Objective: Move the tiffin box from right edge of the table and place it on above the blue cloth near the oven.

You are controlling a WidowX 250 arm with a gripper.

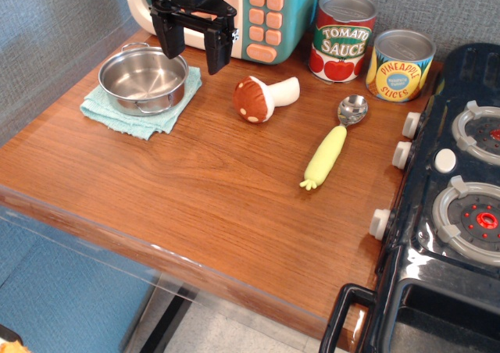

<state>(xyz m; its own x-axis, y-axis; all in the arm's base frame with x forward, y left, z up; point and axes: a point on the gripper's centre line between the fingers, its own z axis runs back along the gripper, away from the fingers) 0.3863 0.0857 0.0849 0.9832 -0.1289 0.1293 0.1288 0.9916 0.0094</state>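
The tiffin box, a round shiny steel pot with thin wire handles, sits upright on the blue cloth at the back left of the table. The oven, cream with a teal panel and peach buttons, stands just behind it. My gripper is open and empty. It hangs above the pot's right rim, in front of the oven, clear of the pot.
A toy mushroom lies right of the pot. A yellow-handled spoon lies mid-table. A tomato sauce can and a pineapple can stand at the back. A black toy stove fills the right side.
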